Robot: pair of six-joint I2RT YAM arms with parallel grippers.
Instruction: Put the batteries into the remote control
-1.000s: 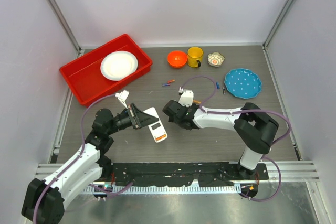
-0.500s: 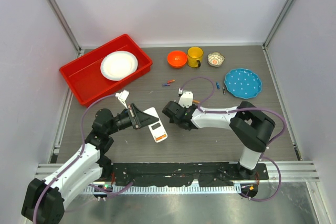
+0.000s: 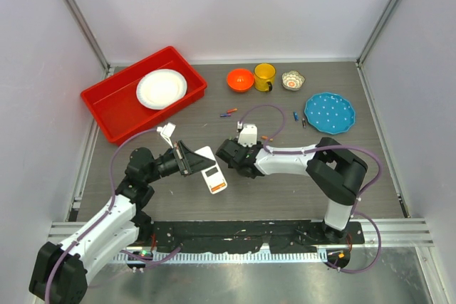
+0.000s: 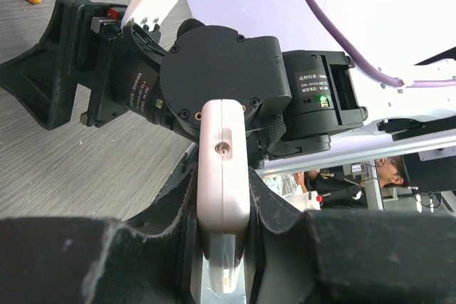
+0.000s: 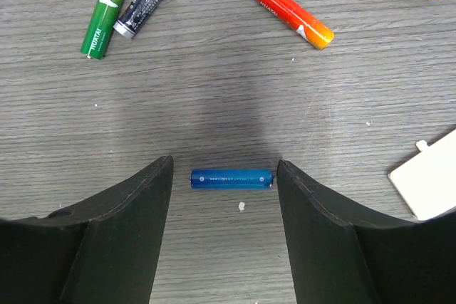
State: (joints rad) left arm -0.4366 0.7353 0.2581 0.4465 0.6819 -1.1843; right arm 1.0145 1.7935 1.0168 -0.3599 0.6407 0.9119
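Blue battery (image 5: 231,178) is being straddled end-on by parted right jaws; remote (image 4: 223,169) is being clamped by left jaws; slip-out judged likely on closing.

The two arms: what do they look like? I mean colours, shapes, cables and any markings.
Both arms have white links and black joints. The left arm and the right arm each carry a looping purple cable and a white block at the wrist. The left gripper and right gripper have black wedge-shaped fingers. One black right-arm motor bears a printed label and a green light.
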